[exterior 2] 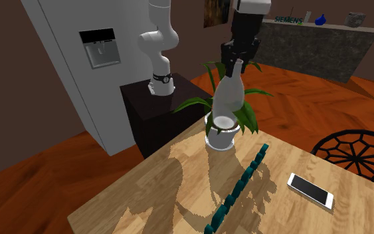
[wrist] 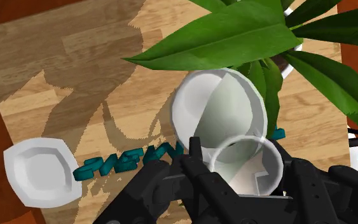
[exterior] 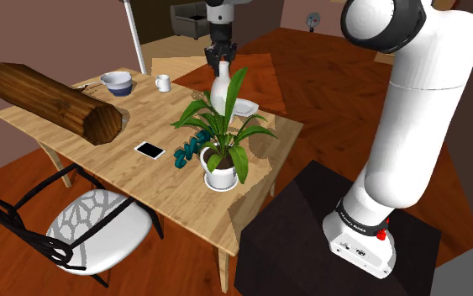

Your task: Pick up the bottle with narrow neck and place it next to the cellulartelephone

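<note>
your claw (exterior: 219, 59) grips the white bottle (exterior: 220, 94) by its neck, lifted above the bench (exterior: 176, 189), near the potted plant (exterior: 223, 145).

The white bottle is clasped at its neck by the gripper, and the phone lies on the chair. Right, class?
No: the shoulder view shows the phone lying on the table instead. The gripper does clasp the white bottle at its neck.

A wooden table (exterior: 184, 202) carries log (exterior: 54, 101), bowl (exterior: 117, 82), mug (exterior: 163, 82), phone (exterior: 149, 150), teal chain (exterior: 191, 147), potted plant (exterior: 220, 175), dish (exterior: 244, 107).
</note>
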{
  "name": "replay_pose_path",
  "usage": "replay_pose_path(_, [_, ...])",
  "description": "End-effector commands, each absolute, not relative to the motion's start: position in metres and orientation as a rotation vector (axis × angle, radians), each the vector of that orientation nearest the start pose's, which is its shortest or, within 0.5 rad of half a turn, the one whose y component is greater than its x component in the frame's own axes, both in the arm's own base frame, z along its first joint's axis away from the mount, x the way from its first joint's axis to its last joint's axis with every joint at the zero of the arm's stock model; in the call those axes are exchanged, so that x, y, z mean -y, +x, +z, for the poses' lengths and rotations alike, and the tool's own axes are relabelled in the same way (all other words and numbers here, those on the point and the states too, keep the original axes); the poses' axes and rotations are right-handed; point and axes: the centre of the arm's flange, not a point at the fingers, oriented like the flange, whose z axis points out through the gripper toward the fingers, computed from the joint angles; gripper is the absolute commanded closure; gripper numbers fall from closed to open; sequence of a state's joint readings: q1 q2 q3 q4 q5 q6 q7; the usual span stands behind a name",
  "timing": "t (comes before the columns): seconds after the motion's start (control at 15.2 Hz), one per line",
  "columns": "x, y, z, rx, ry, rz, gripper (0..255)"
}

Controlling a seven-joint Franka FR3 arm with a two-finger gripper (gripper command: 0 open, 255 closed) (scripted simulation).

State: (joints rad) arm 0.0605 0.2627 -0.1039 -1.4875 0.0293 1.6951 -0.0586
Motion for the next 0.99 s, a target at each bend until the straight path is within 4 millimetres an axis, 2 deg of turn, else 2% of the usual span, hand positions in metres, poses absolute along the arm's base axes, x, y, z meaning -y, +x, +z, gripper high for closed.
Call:
replay_pose_path(0.0, [-0.004, 0.642, 0.507, 0.020, -3.136, 0.082, 255])
replay_pose_path(0.92, [-0.156, 0.692, 0.415, 0.020, -3.136, 0.082, 255])
